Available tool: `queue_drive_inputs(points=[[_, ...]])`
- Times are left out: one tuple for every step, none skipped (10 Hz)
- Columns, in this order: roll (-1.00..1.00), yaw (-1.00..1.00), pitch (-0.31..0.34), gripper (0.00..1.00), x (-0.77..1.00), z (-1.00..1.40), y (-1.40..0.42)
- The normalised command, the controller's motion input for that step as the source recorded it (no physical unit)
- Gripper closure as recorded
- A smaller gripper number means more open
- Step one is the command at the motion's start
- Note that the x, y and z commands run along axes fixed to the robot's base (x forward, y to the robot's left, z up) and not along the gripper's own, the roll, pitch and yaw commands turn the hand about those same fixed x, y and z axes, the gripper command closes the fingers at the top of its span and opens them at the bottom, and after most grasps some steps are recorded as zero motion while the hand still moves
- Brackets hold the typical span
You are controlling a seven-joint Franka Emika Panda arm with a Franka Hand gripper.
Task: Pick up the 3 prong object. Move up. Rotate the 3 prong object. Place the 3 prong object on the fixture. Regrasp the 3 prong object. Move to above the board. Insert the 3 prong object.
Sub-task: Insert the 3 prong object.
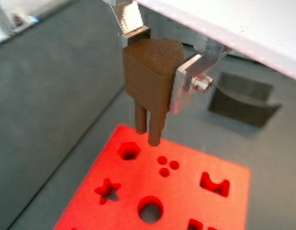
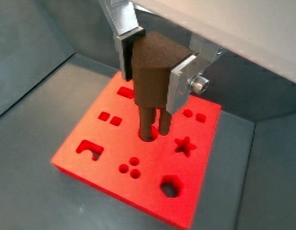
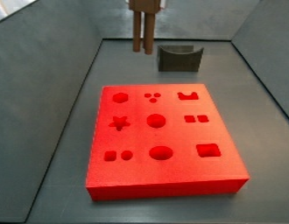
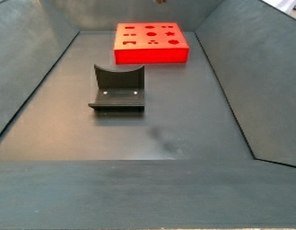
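Note:
My gripper (image 1: 159, 65) is shut on the 3 prong object (image 1: 145, 88), a brown block with thin prongs pointing down. Both wrist views show the silver fingers (image 2: 183, 83) clamped on its sides. The object (image 2: 151, 85) hangs above the red board (image 2: 115, 144), with its prongs over the board's top face and not touching it. The three small dots cut-out (image 1: 169, 164) lies a short way from the prongs. In a side view the object (image 3: 142, 31) hangs high beyond the board's (image 3: 182, 136) far edge. The gripper is out of view in the side view that shows the board (image 4: 151, 56) far off.
The dark fixture (image 3: 179, 57) stands on the grey floor behind the board, also seen as the fixture (image 4: 117, 88) and the fixture (image 1: 244, 97). Sloped grey walls (image 3: 47, 96) enclose the floor on all sides.

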Motion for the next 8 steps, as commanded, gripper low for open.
queue_drive_inputs(points=[[-0.11, -0.44, -0.091, 1.00, 0.36, -0.38, 0.19], [-0.06, -0.46, -0.084, 1.00, 0.30, -0.42, 0.12], [-0.01, -0.42, -0.070, 1.00, 0.02, -0.40, 0.04], [0.00, -0.36, -0.031, 1.00, 0.00, -0.35, 0.02], [0.00, -0.40, -0.016, 1.00, 0.00, -0.32, 0.05], [0.00, -0.57, -0.013, 1.00, 0.00, -0.29, 0.03], [-0.03, -0.85, -0.031, 1.00, 0.07, -0.29, 0.05], [-0.05, -0.89, -0.050, 1.00, 0.07, -0.27, 0.03]])
